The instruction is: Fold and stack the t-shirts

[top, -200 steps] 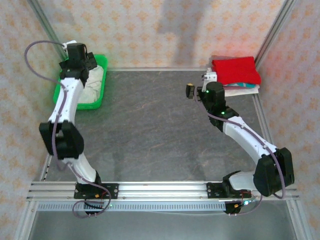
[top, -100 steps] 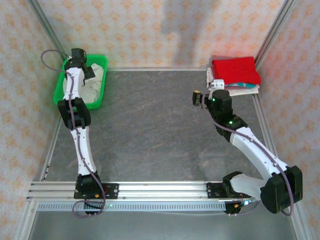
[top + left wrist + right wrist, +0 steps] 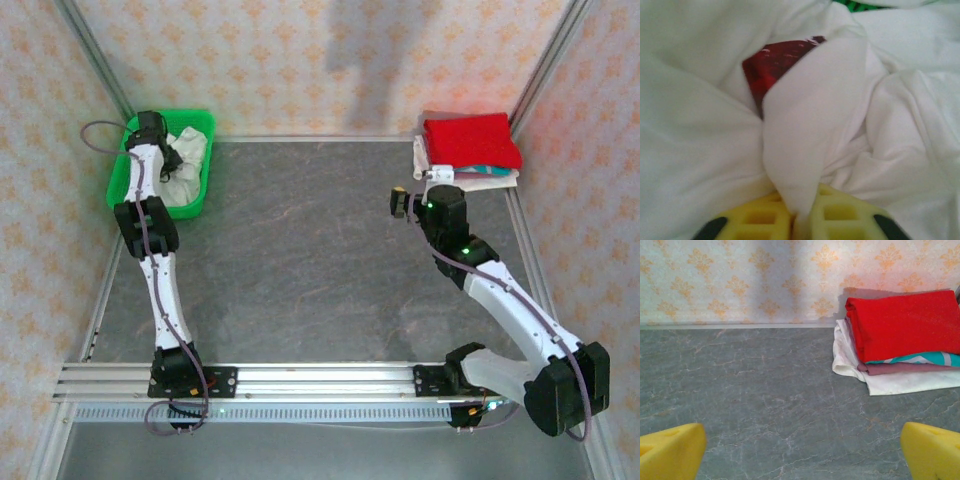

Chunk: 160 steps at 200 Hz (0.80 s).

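Bunching up just ahead of the left gripper (image 3: 799, 216), a fold of the cream-white t-shirt (image 3: 815, 130) is pinched tight between its fingers. Meanwhile the right gripper (image 3: 802, 450) is spread wide, with the folded stack (image 3: 900, 330) seen ahead, off to its right.

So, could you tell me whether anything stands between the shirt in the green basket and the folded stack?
Nothing visible lies on the table between them. The left end effector is shut on the white shirt inside the basket, whose wall it must clear. The right end effector hangs open near the stack.
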Tool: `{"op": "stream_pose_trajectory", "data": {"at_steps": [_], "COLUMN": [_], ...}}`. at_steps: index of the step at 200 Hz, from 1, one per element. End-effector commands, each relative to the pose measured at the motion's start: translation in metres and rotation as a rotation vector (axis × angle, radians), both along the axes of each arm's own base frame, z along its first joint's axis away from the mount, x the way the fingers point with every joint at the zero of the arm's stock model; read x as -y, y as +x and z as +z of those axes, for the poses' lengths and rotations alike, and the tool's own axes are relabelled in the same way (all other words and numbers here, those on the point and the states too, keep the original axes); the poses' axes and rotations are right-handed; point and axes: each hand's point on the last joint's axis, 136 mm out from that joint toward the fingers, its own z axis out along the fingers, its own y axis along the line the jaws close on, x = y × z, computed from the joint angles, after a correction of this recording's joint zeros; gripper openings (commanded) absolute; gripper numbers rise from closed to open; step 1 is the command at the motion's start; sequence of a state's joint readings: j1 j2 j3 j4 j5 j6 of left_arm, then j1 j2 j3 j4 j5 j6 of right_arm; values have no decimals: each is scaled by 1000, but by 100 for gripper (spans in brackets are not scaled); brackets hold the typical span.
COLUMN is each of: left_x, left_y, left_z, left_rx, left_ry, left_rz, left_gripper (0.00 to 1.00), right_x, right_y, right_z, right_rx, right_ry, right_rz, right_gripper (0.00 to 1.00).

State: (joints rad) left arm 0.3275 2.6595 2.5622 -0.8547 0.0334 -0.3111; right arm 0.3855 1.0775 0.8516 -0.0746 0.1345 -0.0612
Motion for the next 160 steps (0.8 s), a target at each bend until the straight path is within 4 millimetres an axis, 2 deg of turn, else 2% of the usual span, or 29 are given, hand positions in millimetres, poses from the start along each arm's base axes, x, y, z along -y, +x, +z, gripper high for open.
{"op": "stream_pose_trajectory", "data": {"at_steps": [1, 16, 43, 55, 76, 98, 115, 123, 127, 129, 133, 147, 160], "left_x": [3, 8, 29, 42, 71, 122, 166, 188, 199, 205, 218, 258, 295], "left_y": [10, 10, 2, -7, -31, -61, -89, -100, -101, -113, -122, -140, -152], "left_z": [86, 138, 252, 306, 394, 470, 514, 528, 528, 539, 547, 553, 545], "left_rx": [171, 271, 512, 631, 821, 988, 1082, 1109, 1108, 1131, 1145, 1145, 1112], "left_ry": [9, 20, 36, 48, 86, 72, 56, 45, 39, 41, 36, -1, -56], "left_rz": [-15, -24, -46, -59, -81, -191, -288, -340, -367, -383, -413, -517, -618], "left_gripper": [0, 0, 0, 0, 0, 0, 0, 0, 0, 0, 0, 0, 0], "right_x": [0, -2, -4, -5, -6, -5, -4, -4, -4, -3, -3, -1, 1], "right_y": [-1, -1, 2, 3, 5, 6, 7, 7, 8, 8, 8, 8, 8], "right_z": [15, 14, 17, 20, 28, 33, 36, 37, 35, 36, 36, 35, 34], "right_rx": [32, 37, 38, 44, 62, 81, 101, 106, 105, 107, 108, 113, 121], "right_ry": [54, 75, 80, 79, 77, 72, 67, 64, 61, 61, 59, 58, 69], "right_rz": [-15, -8, -4, -2, 0, -3, -3, -7, -8, -9, -10, -19, -34], "right_gripper": [100, 100, 100, 100, 100, 100, 100, 100, 99, 100, 100, 99, 100]}}
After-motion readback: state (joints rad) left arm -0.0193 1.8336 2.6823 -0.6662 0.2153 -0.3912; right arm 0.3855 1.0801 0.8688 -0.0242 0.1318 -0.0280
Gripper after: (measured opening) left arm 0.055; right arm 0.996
